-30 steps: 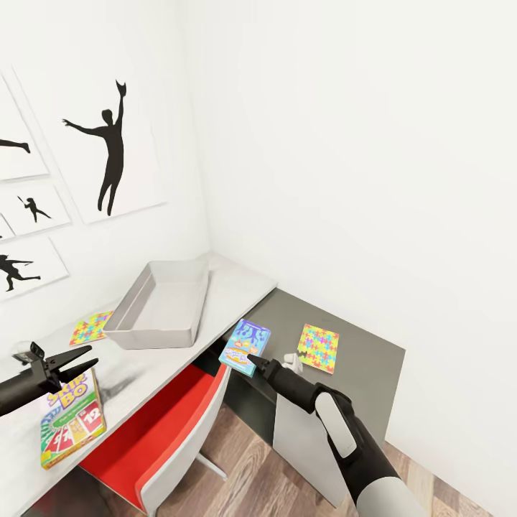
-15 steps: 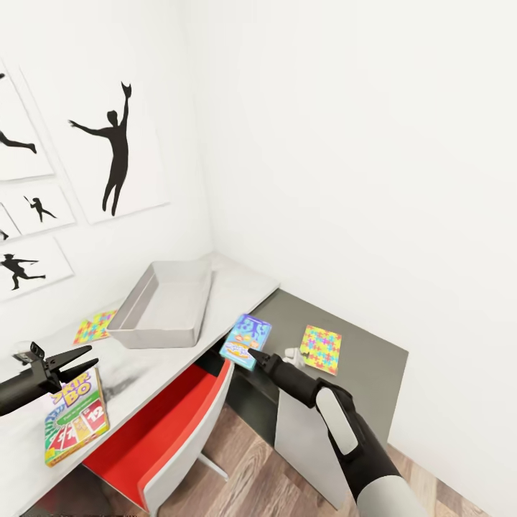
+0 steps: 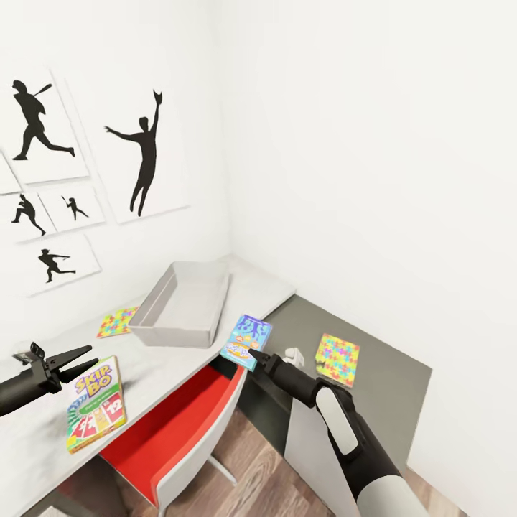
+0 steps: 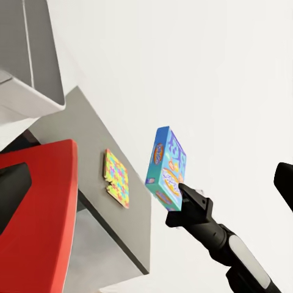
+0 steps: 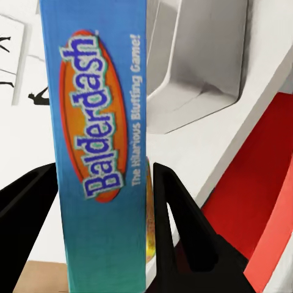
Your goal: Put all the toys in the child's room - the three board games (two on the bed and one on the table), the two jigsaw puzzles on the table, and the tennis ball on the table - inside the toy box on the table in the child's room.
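Observation:
My right gripper (image 3: 253,355) is shut on a blue Balderdash board game (image 3: 246,341), held upright in the air just off the table's (image 3: 165,359) edge, near the toy box (image 3: 188,305). The right wrist view has this game (image 5: 101,146) between two black fingers (image 5: 183,226). The grey toy box lies empty on the pale top. A SKIP BO board game (image 3: 95,402) lies flat near my open left gripper (image 3: 90,357). One jigsaw puzzle (image 3: 117,322) lies left of the toy box, another (image 3: 337,359) on the dark cabinet. The tennis ball and bed are out of view.
A red-seated chair (image 3: 179,424) with a white shell is tucked under the table below the held game. The low dark grey cabinet (image 3: 391,380) stands in the corner with a jigsaw puzzle on it. Silhouette prints (image 3: 143,154) hang on the wall.
The whole picture has slid right as the camera turned left, bringing more wall prints into view. Both grippers keep about the same place in the picture, and the right still holds the game.

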You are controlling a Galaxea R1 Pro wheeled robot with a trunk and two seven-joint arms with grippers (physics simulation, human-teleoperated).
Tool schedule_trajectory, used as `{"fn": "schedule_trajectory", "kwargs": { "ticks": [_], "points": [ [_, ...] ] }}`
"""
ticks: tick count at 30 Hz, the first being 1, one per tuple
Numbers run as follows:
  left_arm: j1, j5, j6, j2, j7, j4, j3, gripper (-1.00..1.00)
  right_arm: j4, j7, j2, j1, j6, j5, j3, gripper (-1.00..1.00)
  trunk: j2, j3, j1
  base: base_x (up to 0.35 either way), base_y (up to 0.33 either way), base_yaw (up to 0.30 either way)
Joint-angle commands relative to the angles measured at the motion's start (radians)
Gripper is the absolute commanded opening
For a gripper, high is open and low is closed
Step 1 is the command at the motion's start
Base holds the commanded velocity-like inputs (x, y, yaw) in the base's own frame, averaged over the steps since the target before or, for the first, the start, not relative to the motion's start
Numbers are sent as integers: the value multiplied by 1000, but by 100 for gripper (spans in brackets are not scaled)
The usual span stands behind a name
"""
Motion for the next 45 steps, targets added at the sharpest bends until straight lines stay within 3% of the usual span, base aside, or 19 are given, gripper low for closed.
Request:
{"fn": "schedule_trajectory", "kwargs": {
  "ticks": [1, 16, 29, 45],
  "points": [
    [-1, -2, 11, 0, -5, 0, 1, 100, -1, 0, 0, -1, 5, -5, -1, -100, -2, -2, 1, 120, -123, 50],
    [-1, -2, 11, 0, -5, 0, 1, 100, -1, 0, 0, -1, 5, -5, -1, -100, -2, -1, 1, 66, -67, 7],
    [-1, -2, 11, 0, -5, 0, 1, 100, -1, -1, 0, -1, 5, -4, 15, -100, -2, 4, 1, 1, -1, 213],
    [-1, -2, 11, 0, -5, 0, 0, 100, -1, -1, 0, -1, 5, -4, 18, -100, -2, 4, 1, 112, 27, 15]
  ]
}}
